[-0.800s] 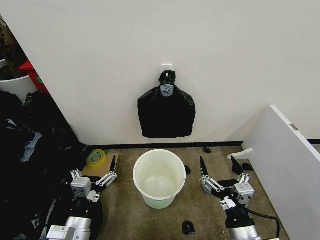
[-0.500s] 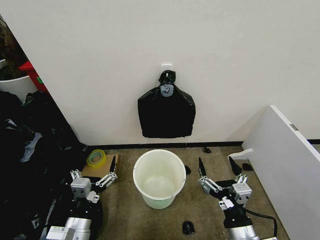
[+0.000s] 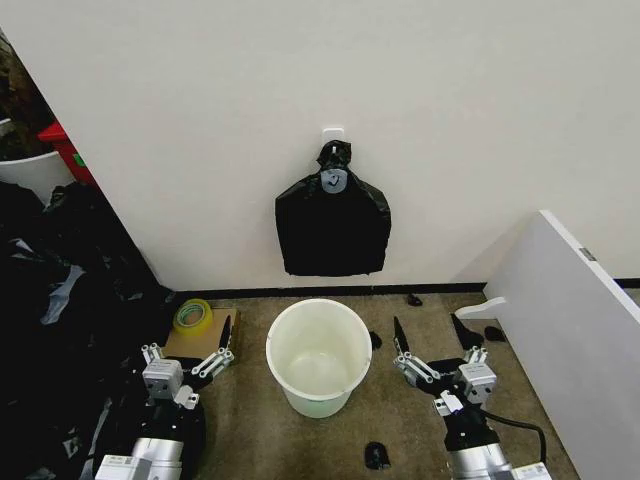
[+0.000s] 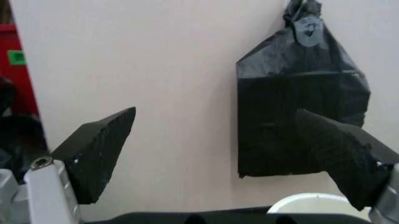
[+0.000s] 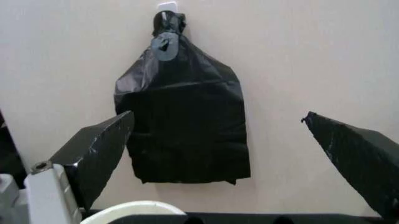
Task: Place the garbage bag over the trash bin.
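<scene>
The trash bin (image 3: 319,304) is a round white bucket standing open and empty on the floor by the wall; its rim edges into the left wrist view (image 4: 311,203) and the right wrist view (image 5: 133,209). Above it a flat black bundle (image 3: 333,228), knotted at the top, hangs from a wall hook (image 3: 333,133). This bundle is the garbage bag. My left gripper (image 3: 190,346) stands open just left of the bin, and my right gripper (image 3: 430,336) stands open just right of it. Both point at the wall, and neither holds anything (image 4: 218,154) (image 5: 227,149).
A large heap of black plastic (image 3: 60,300) fills the floor at the left. A roll of yellow tape (image 3: 192,315) lies on a cardboard piece beside my left gripper. A white panel (image 3: 575,320) leans at the right. Small black scraps (image 3: 376,455) dot the floor.
My right gripper has shifted slightly left and toward the wall. The left gripper and the bin have stayed put.
</scene>
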`<state>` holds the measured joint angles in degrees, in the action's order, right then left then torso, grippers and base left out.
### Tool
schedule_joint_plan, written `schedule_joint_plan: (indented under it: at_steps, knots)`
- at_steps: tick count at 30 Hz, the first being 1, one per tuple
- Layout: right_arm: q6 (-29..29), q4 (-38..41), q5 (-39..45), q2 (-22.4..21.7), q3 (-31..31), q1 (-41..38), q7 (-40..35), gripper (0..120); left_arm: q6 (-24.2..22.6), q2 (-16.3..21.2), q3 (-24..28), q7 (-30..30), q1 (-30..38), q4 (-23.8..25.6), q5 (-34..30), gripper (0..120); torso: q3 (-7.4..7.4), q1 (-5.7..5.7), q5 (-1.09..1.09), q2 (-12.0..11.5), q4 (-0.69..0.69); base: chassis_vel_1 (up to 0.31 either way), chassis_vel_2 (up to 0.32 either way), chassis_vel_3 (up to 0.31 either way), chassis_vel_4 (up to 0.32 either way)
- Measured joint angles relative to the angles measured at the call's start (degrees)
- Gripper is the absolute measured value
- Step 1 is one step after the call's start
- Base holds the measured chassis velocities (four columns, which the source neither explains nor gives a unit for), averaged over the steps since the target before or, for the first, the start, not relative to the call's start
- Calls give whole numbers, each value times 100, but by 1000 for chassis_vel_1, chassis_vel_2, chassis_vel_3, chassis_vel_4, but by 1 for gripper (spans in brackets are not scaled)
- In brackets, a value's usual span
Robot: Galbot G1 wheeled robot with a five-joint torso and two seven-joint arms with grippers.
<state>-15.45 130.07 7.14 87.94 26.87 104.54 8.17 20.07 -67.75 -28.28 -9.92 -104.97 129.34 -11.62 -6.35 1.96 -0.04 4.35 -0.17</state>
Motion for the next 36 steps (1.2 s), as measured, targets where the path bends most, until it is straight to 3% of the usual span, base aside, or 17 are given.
schedule_joint_plan:
  at_steps: [12, 17, 24, 36]
  knots:
    - [631, -1070, 706, -188, -738, -1988, -218, 100, 143, -165, -70, 49, -232, 30, 79, 100, -1, 0, 1, 0, 3, 0, 0, 0, 0]
    - [778, -1711, 1004, -300, -1098, -2826, -341, 100, 325, -289, -41, 110, -308, -162, 407, 100, -1, 0, 0, 0, 2, 0, 0, 0, 0]
    - [889, -3149, 1360, -163, -1309, -4449, -545, 100, 335, -457, -147, 124, -370, -203, 425, 100, -1, 1, 1, 0, 4, 0, 0, 0, 0]
    - [993, -3978, 1688, -48, -1519, -5649, -734, 100, 323, -511, -192, 82, -366, -152, 367, 100, -1, 1, 0, -1, 3, 0, 0, 0, 0]
